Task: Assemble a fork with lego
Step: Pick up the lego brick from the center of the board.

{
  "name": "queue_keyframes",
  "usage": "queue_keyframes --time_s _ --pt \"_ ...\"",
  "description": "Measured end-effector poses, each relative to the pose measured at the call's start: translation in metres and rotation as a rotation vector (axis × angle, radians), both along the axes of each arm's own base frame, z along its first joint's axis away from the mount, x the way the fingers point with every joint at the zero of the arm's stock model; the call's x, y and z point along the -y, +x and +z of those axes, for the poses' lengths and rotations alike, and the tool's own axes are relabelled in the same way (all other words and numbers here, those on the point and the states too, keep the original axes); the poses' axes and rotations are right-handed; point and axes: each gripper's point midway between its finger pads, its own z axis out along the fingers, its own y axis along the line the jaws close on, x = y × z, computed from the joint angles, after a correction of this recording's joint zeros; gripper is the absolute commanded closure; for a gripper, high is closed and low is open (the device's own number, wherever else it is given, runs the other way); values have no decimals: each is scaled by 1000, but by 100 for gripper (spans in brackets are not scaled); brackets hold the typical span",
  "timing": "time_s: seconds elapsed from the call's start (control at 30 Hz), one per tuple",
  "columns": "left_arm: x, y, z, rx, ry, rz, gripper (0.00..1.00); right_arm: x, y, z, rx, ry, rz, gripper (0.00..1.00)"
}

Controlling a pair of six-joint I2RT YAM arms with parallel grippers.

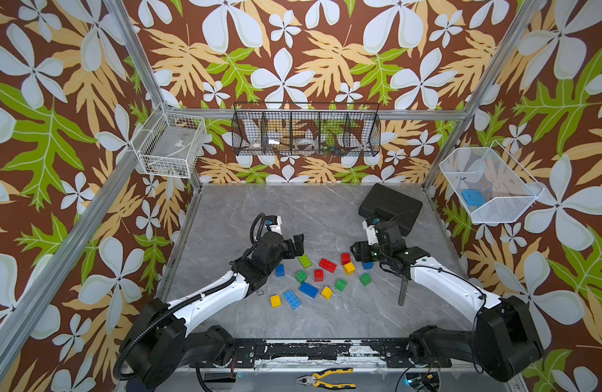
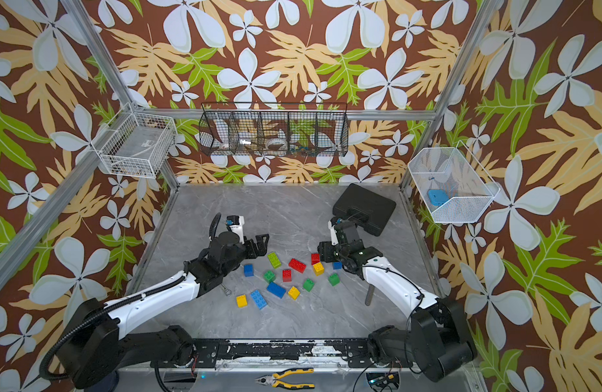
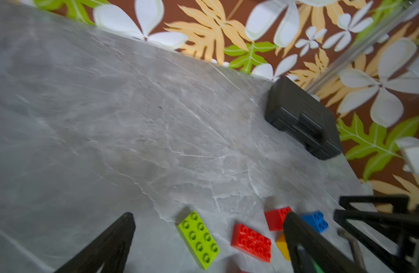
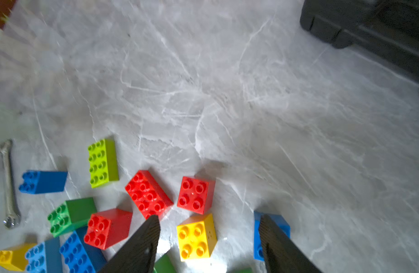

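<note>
Plastic and stone finishes
We see glossy, smooth lego bricks [image 4: 148, 193], a polished veined table [image 4: 227, 94] — matt black case [image 3: 300, 118], dull metal wrench [image 4: 8, 179].

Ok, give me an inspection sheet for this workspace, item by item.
Surface: grey marble-pattern tabletop, no damage seen.
Job's things: red, yellow, blue and green plastic lego bricks, scattered loose mid-table.
Clutter: black plastic case; small metal wrench; yellow-handled pliers on the front ledge.
Hands: left hand open, empty; right hand open, hovering well above the bricks, not touching.
Cables: black corrugated hose on left arm; thin black cable on right arm.
Surroundings: floral-print walls; white wire basket, black wire basket, white mesh basket hung up.
</note>
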Motion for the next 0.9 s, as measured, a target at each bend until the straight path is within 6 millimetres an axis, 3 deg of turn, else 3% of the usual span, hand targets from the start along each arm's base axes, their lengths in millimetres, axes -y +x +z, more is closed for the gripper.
queue_keyframes --time_s 0.23,0.37,0.5,0.9 --pt "45 -17 -20 -53 -26 -156 0 -24 -24 -25 -110 -147 125 40" --pt "68 -34 -31 -82 -50 -240 0 -24 -30 -41 -154 -197 135 42" --pt "72 -37 -43 -110 -66 -247 0 -24 -31 -52 -184 -223 134 44" --pt "77 -38 -43 -110 -107 -258 1 -34 -29 -67 -232 -265 178 52"
